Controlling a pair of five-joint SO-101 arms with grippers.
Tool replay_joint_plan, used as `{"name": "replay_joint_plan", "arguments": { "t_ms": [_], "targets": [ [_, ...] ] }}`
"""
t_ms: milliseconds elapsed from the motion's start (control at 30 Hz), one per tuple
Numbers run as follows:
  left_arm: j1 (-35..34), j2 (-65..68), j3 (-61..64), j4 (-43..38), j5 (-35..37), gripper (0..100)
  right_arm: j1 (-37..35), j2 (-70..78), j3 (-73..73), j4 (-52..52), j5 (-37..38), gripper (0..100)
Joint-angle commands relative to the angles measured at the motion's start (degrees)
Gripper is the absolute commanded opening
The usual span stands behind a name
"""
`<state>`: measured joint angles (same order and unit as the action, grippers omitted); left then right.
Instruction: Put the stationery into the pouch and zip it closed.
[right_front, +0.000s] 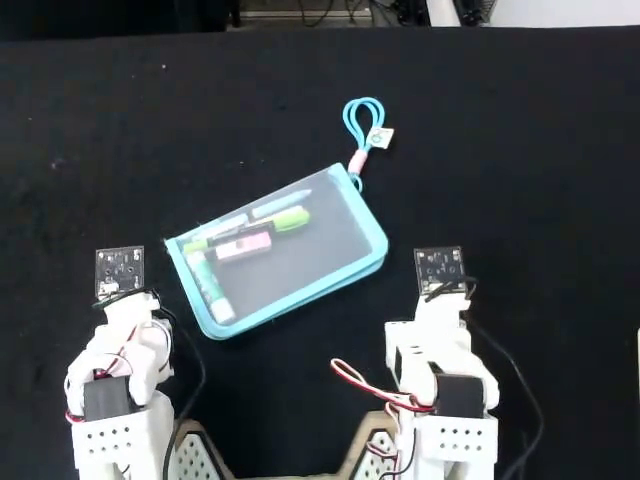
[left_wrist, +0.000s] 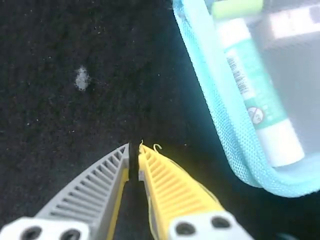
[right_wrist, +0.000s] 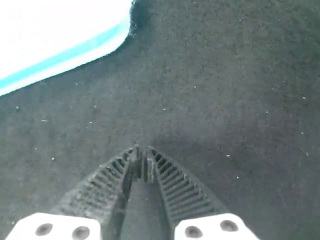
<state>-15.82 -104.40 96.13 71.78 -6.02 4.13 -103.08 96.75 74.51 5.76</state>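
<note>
- As seen from above: pouch (right_front: 335, 245), teal-edged with a clear face, flat and slantwise on black table (right_front: 520, 150).
- Inside pouch, behind the clear face: glue stick (right_front: 212, 290) along one short end; green highlighter (right_front: 290, 220), pink-labelled item (right_front: 245, 246) and pale pen (right_front: 280, 208) nearer pouch middle.
- Blue loop strap (right_front: 363, 120) trailing from the pouch corner farthest from the arms.
- Left gripper (left_wrist: 134, 152): clenched, nothing grasped; just beside pouch's glue-stick end, not touching.
- Right gripper (right_wrist: 141, 152): clenched, nothing grasped; near pouch's opposite end, apart from it.
</note>
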Motion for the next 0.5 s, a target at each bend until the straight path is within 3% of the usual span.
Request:
{"name": "replay_joint_plan", "arguments": {
  "t_ms": [0,467],
  "targets": [
    [1.5,-0.5,1.2,0.5,0.3,5,0.7,-5.6,-0.2,0.5,-0.2,1.2],
    [1.5,-0.3,1.2,0.5,0.3,5,0.7,-5.6,-0.2,0.5,-0.2,1.2]
  ]
}}
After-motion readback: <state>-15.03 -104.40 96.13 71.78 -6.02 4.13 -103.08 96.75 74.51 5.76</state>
